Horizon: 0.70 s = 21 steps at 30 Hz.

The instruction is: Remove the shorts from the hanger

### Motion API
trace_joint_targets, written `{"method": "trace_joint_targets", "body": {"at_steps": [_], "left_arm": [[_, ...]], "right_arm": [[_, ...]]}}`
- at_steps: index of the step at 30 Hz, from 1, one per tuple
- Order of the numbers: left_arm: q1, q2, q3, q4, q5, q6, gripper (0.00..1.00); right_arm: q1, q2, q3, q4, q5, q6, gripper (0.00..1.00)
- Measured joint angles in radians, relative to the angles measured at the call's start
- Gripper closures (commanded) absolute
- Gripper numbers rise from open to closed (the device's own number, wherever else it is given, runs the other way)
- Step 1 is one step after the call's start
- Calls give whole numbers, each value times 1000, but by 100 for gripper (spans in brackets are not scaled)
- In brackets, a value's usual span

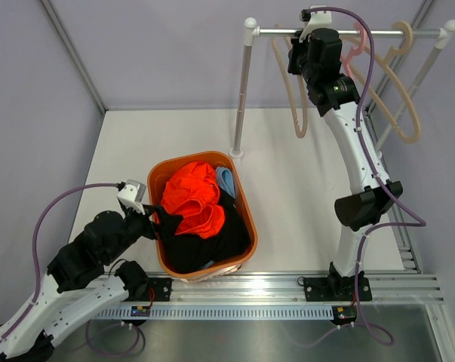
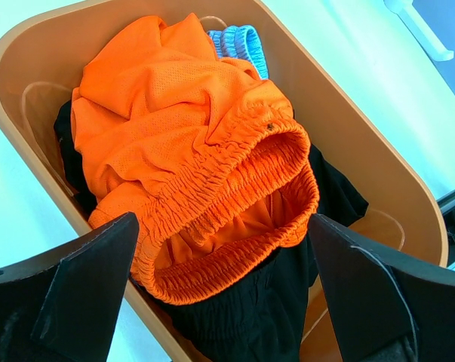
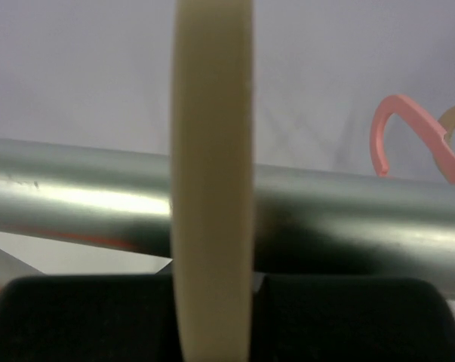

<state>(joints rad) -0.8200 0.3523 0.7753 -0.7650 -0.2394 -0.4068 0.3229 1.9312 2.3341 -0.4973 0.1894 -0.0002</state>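
All three shorts lie in the basket (image 1: 247,215) on the tabletop (image 1: 287,211), left of centre. The orange shorts (image 1: 193,200) are on top, the black shorts (image 1: 212,245) are beneath them, and the light blue shorts (image 1: 225,179) sit at the far rim.

The left end effector (image 2: 223,241) hangs over the basket's near-left side with its fingers spread wide and gripping nothing. This is consistent with a garment having been released.

The right end effector (image 3: 212,302) is raised to the rail (image 1: 287,32) at the far right. It appears closed on the cream hanger (image 1: 300,121), probably to steady it. The pink hanger (image 1: 355,53) is bare.

Judgement: removal appears complete.
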Motion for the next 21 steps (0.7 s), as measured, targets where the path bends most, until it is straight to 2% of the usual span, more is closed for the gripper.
{"method": "trace_joint_targets", "body": {"at_steps": [8,18,21], "left_arm": [[-1,0,0,0,0,0,1],[-8,0,0,0,-1,0,1],[-10,0,0,0,-2,0,1]], "right_arm": [[-1,-23,-87,42,-3,31,98],[-1,-63,-149,66,-9,47,82],[-1,-72,-156,59,-10,59,74]]}}
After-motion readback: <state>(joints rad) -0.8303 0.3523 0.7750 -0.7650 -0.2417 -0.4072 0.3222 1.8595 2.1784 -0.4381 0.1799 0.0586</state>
